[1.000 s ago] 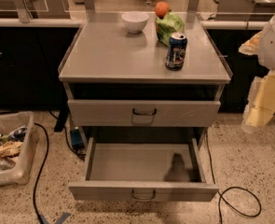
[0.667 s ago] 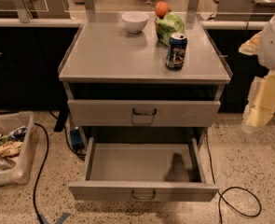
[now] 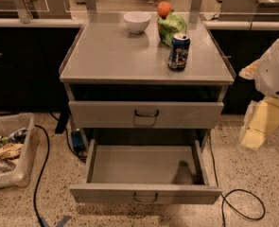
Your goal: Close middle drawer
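Observation:
The middle drawer [image 3: 145,193] of the grey metal cabinet is pulled out wide, with its flat front and small dark bar handle [image 3: 145,198] facing me. Its inside [image 3: 139,164] holds nothing. Above it, the taller top drawer [image 3: 146,115] sits pushed in. The lowest drawer is hidden under the open one. My arm's white body [image 3: 277,70] is at the right edge, and my gripper [image 3: 261,125], pale yellow, hangs to the right of the cabinet at a height above its top. It is well apart from the open drawer.
On the cabinet top [image 3: 106,56] stand a white bowl [image 3: 136,21], an orange [image 3: 164,8], a green bag [image 3: 173,26] and a blue can [image 3: 178,51]. A bin of clutter [image 3: 9,150] is at the left. Black cables [image 3: 243,205] lie on the floor.

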Controlling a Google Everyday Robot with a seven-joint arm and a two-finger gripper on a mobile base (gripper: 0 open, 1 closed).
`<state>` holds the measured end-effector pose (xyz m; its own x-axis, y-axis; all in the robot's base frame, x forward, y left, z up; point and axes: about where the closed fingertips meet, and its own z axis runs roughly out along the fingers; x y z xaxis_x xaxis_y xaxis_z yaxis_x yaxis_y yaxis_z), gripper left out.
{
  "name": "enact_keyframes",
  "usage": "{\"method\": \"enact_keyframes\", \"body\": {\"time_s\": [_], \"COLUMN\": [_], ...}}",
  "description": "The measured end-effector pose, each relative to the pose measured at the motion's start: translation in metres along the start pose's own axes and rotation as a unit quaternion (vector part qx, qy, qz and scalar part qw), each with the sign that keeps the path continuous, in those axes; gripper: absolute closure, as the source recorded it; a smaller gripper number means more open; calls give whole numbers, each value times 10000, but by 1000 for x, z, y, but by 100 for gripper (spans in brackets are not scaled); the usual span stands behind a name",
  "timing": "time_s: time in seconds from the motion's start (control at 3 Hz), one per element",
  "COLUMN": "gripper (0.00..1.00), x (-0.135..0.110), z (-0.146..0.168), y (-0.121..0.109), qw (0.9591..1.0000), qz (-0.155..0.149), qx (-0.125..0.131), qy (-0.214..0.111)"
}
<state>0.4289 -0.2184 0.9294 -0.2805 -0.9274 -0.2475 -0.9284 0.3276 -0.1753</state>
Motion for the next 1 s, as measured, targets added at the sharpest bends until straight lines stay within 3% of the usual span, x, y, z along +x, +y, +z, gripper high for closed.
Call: {"method": "enact_keyframes", "body": {"time_s": [0.67,1.0], "gripper": [0,0], "x": [-7,-4], "z": [-7,8], "y": [0,6], "qw": [9998,9990], "qz": [41,238], "qx": [135,83], "qy": [-135,-367]}}
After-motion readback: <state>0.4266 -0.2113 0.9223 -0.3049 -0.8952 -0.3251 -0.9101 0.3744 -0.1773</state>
